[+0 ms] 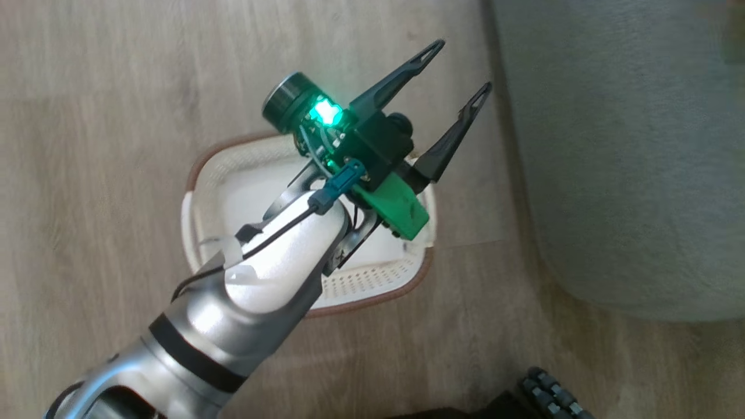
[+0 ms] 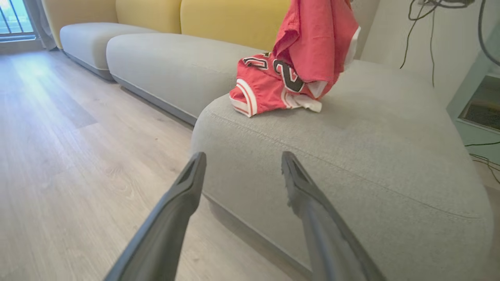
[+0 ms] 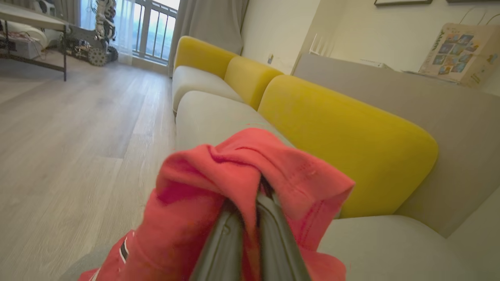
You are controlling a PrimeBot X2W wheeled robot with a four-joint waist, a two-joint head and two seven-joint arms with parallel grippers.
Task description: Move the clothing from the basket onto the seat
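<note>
Clamps right gripper [image 3: 256,203] on clothing [image 3: 242,175] hanging below it, over seat [image 2: 351,156]; left gripper [image 1: 461,65] spread, empty. Risks dragging it off if folds snag on release.

**Left gripper spread, right gripper clamped**

In the head view the silver-white left forearm [image 1: 262,273] reaches up and to the right. Its left gripper [image 1: 463,65] has two long dark fingers spread wide, holding nothing. The right gripper [image 3: 256,203] has its fingers pressed together on bright red fabric clothing [image 3: 195,187].
</note>
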